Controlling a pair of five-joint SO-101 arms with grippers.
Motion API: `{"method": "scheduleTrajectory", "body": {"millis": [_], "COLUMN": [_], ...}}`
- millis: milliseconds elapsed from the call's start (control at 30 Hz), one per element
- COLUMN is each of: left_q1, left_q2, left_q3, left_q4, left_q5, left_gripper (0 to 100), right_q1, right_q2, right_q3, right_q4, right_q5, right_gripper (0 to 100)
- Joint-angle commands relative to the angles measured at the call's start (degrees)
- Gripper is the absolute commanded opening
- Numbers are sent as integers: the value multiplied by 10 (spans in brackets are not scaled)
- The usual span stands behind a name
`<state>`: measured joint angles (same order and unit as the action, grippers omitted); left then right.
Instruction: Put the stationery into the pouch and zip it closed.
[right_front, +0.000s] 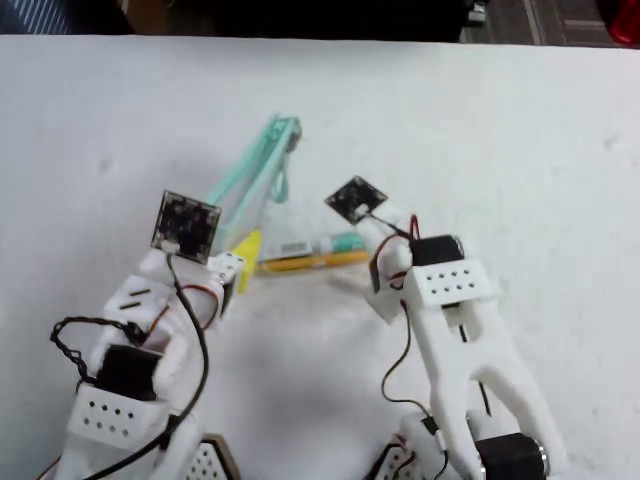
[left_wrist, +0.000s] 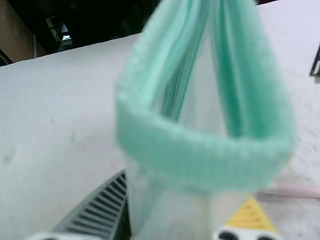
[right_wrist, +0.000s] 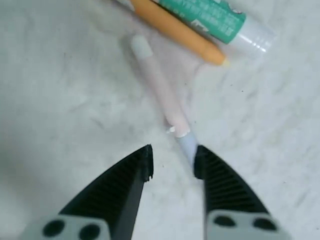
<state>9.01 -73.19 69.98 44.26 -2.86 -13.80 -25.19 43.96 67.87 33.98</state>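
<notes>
**Pouch in the left pincer, pens loose on the desk**

The left pincer is clamped on the near end of the mint-green pouch with translucent sides. One of its fingers is ribbed grey plastic and the other is tipped in yellow. The pouch slants away from the pincer toward the far side, left of centre. From the left wrist, its woven mint rim bows into a broad loop and its body looks filmy.

Between the two arms, at the centre of the white, faintly mottled desk, lie a white cylindrical tube with a green label and a slim, smooth orange pen, side by side and touching. Nearer the right arm lies a pale pink slim pen.

The right pincer hangs narrowly parted over the desk and holds nothing. The pink pen's grey-blue end rests against the inside of one ribbed black finger.
</notes>
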Motion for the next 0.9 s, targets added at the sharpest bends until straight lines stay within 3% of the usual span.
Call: {"method": "scheduleTrajectory", "body": {"millis": [0, 67, 233, 700, 867], "left_q1": [8, 8, 8, 8, 8], "left_q2": [5, 5, 5, 5, 5], "left_q3": [-3, -3, -3, -3, -3], "left_q4": [4, 4, 4, 4, 4], "left_q5": [-1, -1, -1, -1, -1], "left_gripper": [207, 207, 207, 207, 207], "right_q1": [-8, -20, -51, -59, -59], "right_q2": [-2, -1, -1, 0, 67], "right_q3": [0, 3, 25, 89, 82], "right_q4": [-15, -26, -61, -195, -226], "right_q5": [38, 40, 40, 45, 45], "right_gripper": [57, 16, 163, 134, 134]}}
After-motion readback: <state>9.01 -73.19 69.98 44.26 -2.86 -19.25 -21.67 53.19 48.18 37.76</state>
